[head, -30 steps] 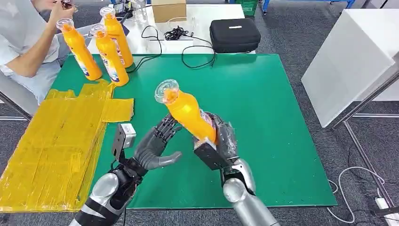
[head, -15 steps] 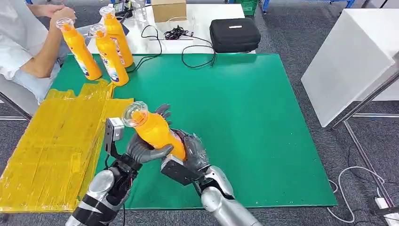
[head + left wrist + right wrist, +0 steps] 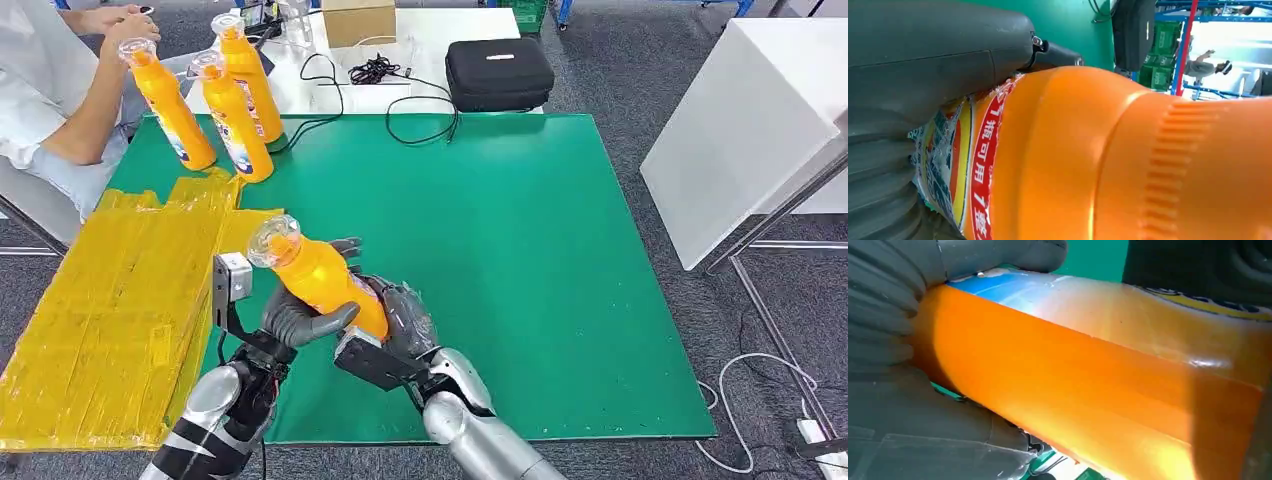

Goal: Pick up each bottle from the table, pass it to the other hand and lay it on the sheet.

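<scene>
Carried leftward, bottle [image 3: 318, 278] nears sheet [image 3: 110, 310] edge; both hands' fingers [image 3: 300, 322] grip it.

I count four orange bottles: one [image 3: 318, 278] held above the table, three standing at the far left corner [image 3: 172, 108] [image 3: 234, 120] [image 3: 250, 82]. One yellow sheet [image 3: 110, 310]. One green table [image 3: 540, 260]. One black case [image 3: 498, 72]. One cardboard box [image 3: 358, 20]. One white table [image 3: 430, 40]. I see two robot hands: left [image 3: 300, 318], right [image 3: 400, 330]. Two people [image 3: 50, 90].
</scene>
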Robot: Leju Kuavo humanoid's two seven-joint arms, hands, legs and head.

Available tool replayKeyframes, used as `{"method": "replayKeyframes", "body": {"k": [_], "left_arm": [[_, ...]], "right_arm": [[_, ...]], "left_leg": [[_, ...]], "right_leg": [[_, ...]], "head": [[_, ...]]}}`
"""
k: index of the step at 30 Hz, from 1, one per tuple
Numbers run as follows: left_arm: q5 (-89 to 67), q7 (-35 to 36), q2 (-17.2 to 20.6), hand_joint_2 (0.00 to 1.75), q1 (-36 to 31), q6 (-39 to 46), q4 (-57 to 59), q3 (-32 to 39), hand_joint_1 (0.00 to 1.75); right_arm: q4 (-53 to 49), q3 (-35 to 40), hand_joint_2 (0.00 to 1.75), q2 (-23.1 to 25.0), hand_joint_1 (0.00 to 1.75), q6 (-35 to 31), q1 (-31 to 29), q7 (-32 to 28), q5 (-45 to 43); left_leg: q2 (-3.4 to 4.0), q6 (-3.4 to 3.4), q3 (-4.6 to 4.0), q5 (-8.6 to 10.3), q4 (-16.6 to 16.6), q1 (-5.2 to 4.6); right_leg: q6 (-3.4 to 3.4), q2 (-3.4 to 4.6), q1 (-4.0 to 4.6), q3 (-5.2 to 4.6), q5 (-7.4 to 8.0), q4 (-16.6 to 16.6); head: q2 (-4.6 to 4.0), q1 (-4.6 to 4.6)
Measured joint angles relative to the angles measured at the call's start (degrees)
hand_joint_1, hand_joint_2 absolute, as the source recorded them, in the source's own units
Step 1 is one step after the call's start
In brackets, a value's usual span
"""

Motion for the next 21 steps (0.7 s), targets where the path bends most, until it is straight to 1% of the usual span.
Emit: {"method": "replayKeyframes", "body": {"k": [6,7,8,10,15,18,21], "left_arm": [[0.35,-0.11,-0.04,1.75,0.00,0.20,-0.02,0.00,1.75],[0.39,-0.11,-0.04,1.75,0.01,0.26,-0.02,0.00,1.75],[0.39,-0.11,-0.13,1.75,0.02,0.28,-0.02,0.00,1.75],[0.39,-0.15,-0.15,1.75,0.11,0.53,-0.02,0.00,1.75],[-0.29,-1.07,-0.33,1.75,0.22,2.14,-0.15,-0.02,1.75],[-3.63,-2.82,-0.35,1.75,0.56,5.36,-1.36,0.00,1.75],[-4.72,-3.43,-0.28,1.75,0.50,7.15,-2.40,0.90,1.75]], "right_arm": [[0.04,0.11,1.75,0.00,1.75,-0.24,0.20,0.33,-0.02],[0.04,0.11,1.75,0.00,1.59,-0.24,0.24,0.37,0.00],[0.04,0.11,1.75,0.00,1.59,-0.28,0.30,0.39,0.00],[0.04,0.11,1.75,0.00,0.00,-0.48,0.35,0.42,0.00],[-0.77,0.09,1.75,0.00,0.00,-2.60,1.81,-0.39,-0.57],[-4.03,-0.28,1.75,-0.61,0.00,-4.37,4.09,-0.85,-1.49],[-7.13,-0.72,1.75,-1.49,0.00,-4.37,6.17,-0.94,-1.62]], "left_leg": [[0.00,0.00,0.00,0.00,0.00,0.00],[0.00,0.00,0.00,0.00,0.00,0.00],[0.00,0.00,0.00,0.00,0.00,0.00],[0.01,0.00,0.00,0.00,0.00,0.00],[-0.01,0.00,-0.02,0.00,0.00,0.00],[-0.01,0.00,-0.04,0.00,0.00,0.00],[-0.01,0.00,-0.05,-0.01,0.00,0.00]], "right_leg": [[0.00,0.00,0.00,0.00,0.00,0.00],[0.00,0.00,0.00,0.00,0.00,0.00],[0.00,0.00,0.00,0.00,0.00,0.00],[0.00,0.00,0.00,-0.01,0.00,0.00],[0.00,0.00,0.00,-0.01,0.00,0.00],[0.00,0.00,0.00,-0.02,0.00,0.00],[0.00,-0.01,-0.01,-0.02,0.00,0.00]], "head": [[0.00,0.00],[0.00,0.00],[0.00,0.00],[0.00,0.00],[0.00,-0.02],[0.00,0.00],[0.00,-0.04]]}}
